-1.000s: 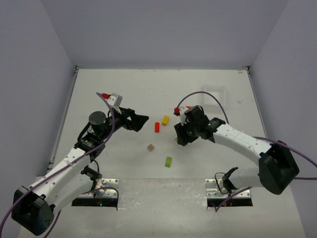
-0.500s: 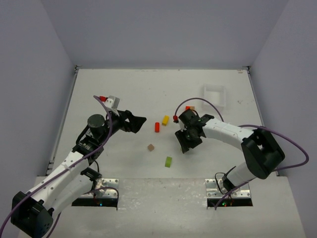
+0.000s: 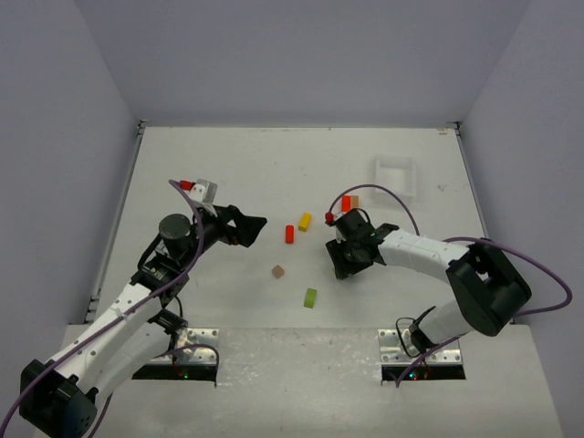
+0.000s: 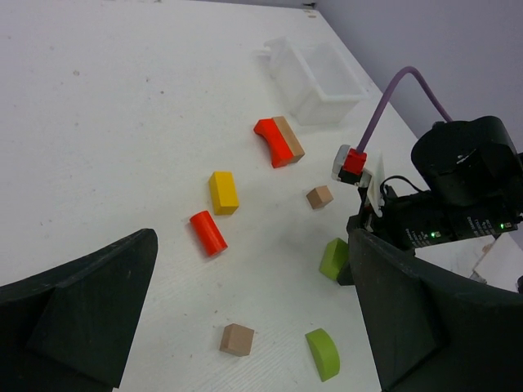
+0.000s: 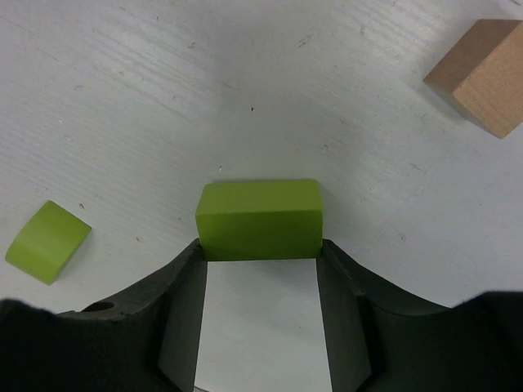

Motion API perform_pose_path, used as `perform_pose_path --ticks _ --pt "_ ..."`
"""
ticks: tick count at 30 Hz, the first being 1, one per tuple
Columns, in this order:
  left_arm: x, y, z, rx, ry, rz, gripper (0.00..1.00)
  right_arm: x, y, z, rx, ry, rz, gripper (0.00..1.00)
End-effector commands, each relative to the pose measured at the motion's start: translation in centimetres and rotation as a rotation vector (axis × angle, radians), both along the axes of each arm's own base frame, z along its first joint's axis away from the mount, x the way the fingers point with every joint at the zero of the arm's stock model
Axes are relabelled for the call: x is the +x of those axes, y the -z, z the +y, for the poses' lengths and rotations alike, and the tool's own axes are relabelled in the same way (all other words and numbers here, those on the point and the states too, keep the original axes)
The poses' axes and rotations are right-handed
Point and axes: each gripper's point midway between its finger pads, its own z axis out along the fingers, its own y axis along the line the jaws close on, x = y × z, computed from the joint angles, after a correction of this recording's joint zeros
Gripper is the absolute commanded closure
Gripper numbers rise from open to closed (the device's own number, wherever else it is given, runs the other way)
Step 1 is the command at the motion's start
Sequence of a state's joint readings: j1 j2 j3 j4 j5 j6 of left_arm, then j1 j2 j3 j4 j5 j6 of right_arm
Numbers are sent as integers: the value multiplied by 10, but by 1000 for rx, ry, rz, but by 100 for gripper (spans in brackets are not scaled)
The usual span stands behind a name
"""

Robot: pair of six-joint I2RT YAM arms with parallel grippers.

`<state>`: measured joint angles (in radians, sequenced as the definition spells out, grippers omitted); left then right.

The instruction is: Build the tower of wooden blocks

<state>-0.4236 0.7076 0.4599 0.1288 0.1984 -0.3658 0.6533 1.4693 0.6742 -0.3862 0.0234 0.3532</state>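
Loose wood blocks lie on the white table; no tower stands. My right gripper [image 3: 341,263] is low on the table, its fingertips pressed against both ends of a lime green bar [image 5: 260,219], which also shows in the left wrist view [image 4: 333,257]. A green half-round [image 3: 311,297] and a brown cube [image 3: 277,271] lie toward the near edge. A red cylinder [image 3: 289,234] and a yellow block [image 3: 305,220] lie mid-table. My left gripper [image 3: 255,224] is open and empty, hovering left of them.
A white tray [image 3: 394,175] stands at the back right. A red arch with a brown bar [image 4: 278,141] lies near it, and a second brown cube [image 4: 319,196] sits beside my right arm. The side walls stand close.
My right gripper has turned and come down holding the green bar, its arm folding in. My left gripper has drifted slightly back to the left.
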Motion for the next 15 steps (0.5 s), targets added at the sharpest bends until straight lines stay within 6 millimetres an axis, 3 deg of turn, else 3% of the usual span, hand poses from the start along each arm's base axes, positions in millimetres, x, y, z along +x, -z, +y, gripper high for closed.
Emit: perform_pose_path --ticks 1,15 --pt "2 -17 8 -7 -37 -58 0 16 -4 2 3 44 -80 83" --pt "-1 -19 13 -4 -55 -72 0 24 -5 12 17 40 -92 43"
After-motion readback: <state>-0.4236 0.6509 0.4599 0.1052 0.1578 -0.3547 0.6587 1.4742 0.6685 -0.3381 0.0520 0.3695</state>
